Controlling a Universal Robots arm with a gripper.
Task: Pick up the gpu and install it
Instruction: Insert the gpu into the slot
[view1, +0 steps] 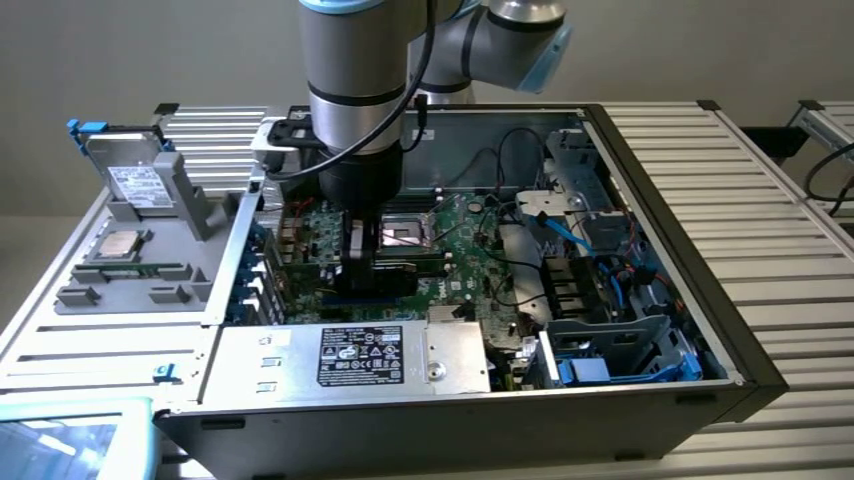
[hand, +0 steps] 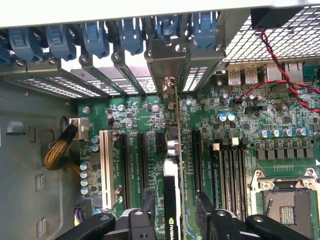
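Standing edge-up on the motherboard (hand: 210, 145) inside the computer case (view1: 694, 330), the gpu (hand: 172, 200) sits between the spread tool (hand: 175, 212) fingers; grip unclear

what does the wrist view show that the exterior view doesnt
Wrist view alone: the gpu standing on edge in a motherboard slot between the gripper fingers, blue slot latches along the case rear, and a white expansion slot.

Exterior view alone: the silver power supply box, a grey tray on the exterior view's left, and the arm.

Both: the green motherboard and its CPU socket.
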